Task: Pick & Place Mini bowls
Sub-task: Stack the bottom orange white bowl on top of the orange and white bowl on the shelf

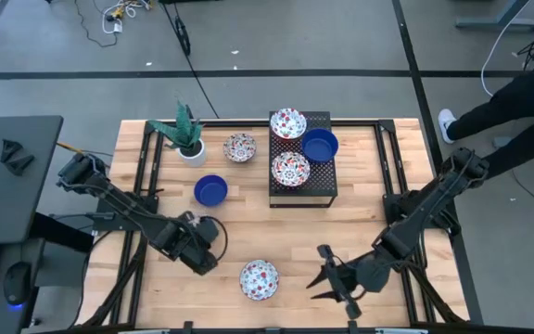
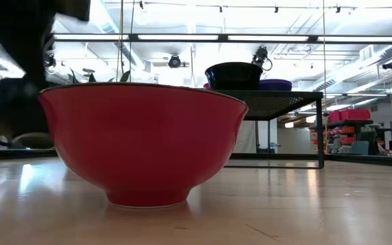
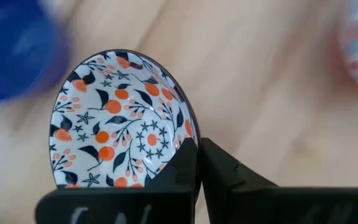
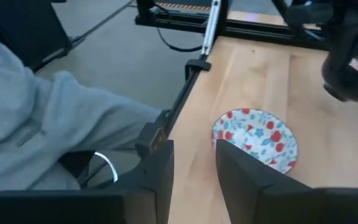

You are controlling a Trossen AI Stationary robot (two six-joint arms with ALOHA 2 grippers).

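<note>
The left gripper point(image 3: 197, 163) is pinching a floral bowl's point(image 3: 120, 121) rim, so lifting it toward the rack point(image 1: 327, 190) seems next, while the right gripper point(image 1: 327, 276) is waiting apart.

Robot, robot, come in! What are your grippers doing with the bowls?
Left gripper shut on orange-flowered bowl. Right gripper open, empty, beside red-flowered bowl. Nothing blocking.
</note>
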